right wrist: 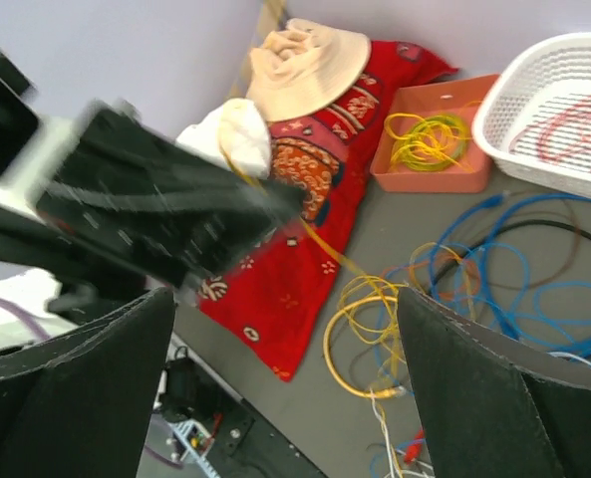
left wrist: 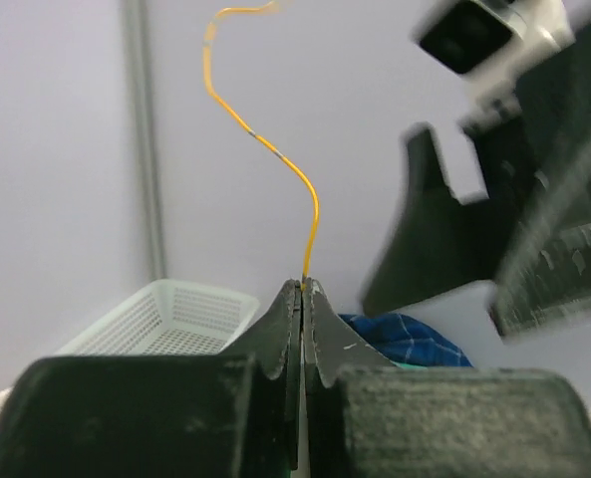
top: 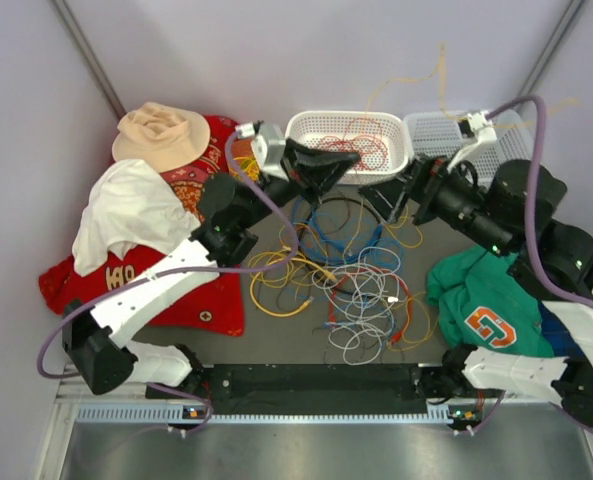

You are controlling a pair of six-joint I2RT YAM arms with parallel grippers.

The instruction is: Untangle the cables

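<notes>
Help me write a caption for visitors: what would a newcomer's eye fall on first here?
The multicoloured tangle of cables sprawled mid-table grabs attention first. Next, the left gripper, shut on one thin yellow wire that curls upward. At the left, a red cloth with a tan hat at its far end stands out.

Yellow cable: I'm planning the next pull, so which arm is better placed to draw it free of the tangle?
Left. Its jaws are shut on the yellow cable; the right arm's jaws stand wide open, holding nothing.
</notes>
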